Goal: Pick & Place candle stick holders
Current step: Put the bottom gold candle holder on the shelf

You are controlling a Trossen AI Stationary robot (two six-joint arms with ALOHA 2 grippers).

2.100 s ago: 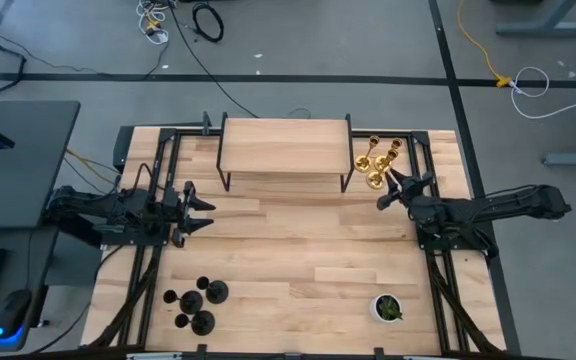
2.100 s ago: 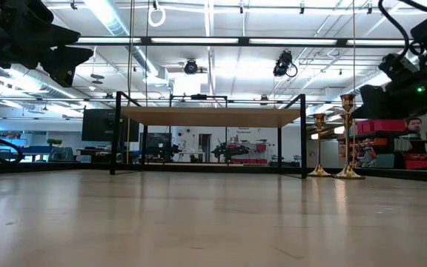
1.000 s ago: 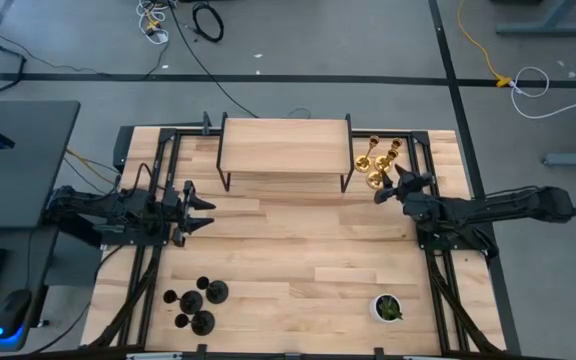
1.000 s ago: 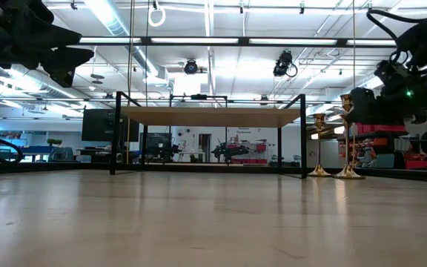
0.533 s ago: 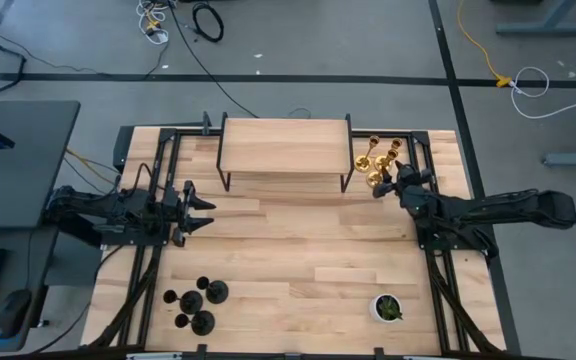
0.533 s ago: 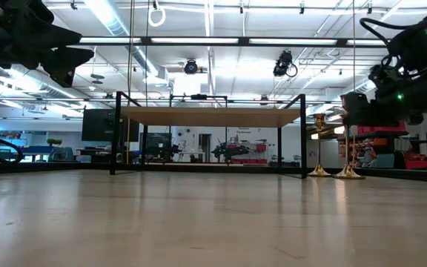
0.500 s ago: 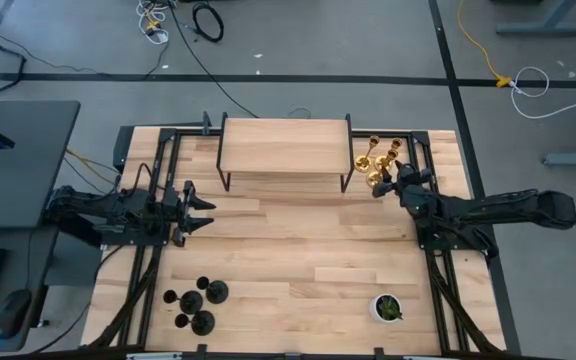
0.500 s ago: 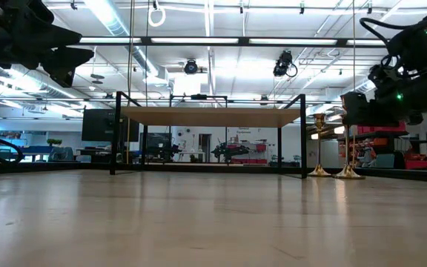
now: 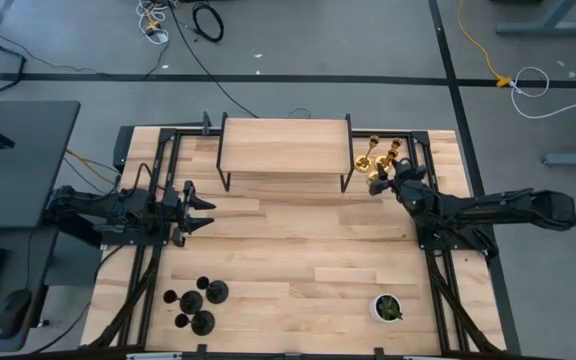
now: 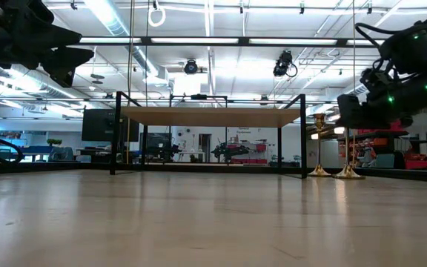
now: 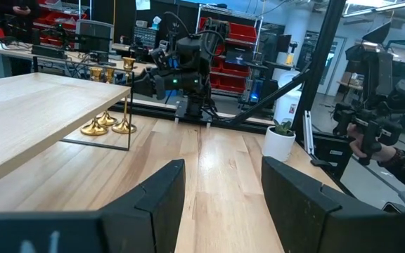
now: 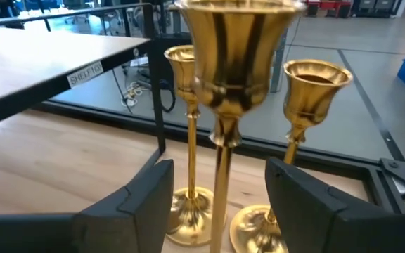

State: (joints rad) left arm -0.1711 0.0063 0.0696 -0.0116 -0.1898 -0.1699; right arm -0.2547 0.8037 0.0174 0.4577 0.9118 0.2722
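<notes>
1. The right gripper (image 9: 384,179) is seen at the far right corner of the table (image 9: 298,250), right at the group of three gold candle stick holders (image 9: 378,160) that stand just beside the right end of the wooden shelf (image 9: 285,146).
2. In the right wrist view, its two dark fingers (image 12: 129,200) are spread wide apart, and the thin stem of the nearest gold holder (image 12: 225,126) is framed between them. No contact between the fingers and the stem can be made out; nothing is gripped.
3. Two more gold holders are seen beyond the nearest one in that view, one (image 12: 188,133) nearer the shelf leg and one (image 12: 308,98) on the other side, all upright on their round bases.
4. In the low view, the right gripper (image 10: 347,111) is held above the table surface at the height of the gold cups.
5. The left gripper (image 9: 203,211) is held over the left side of the table, nearer the front than the shelf's front edge. Its fingers (image 11: 153,200) are parted wide and nothing is held between them.
6. The three black candle stick holders (image 9: 196,305) are grouped near the front left corner of the table, well apart from both grippers.
7. A small white pot with a green plant (image 9: 387,308) stands near the front right corner.
</notes>
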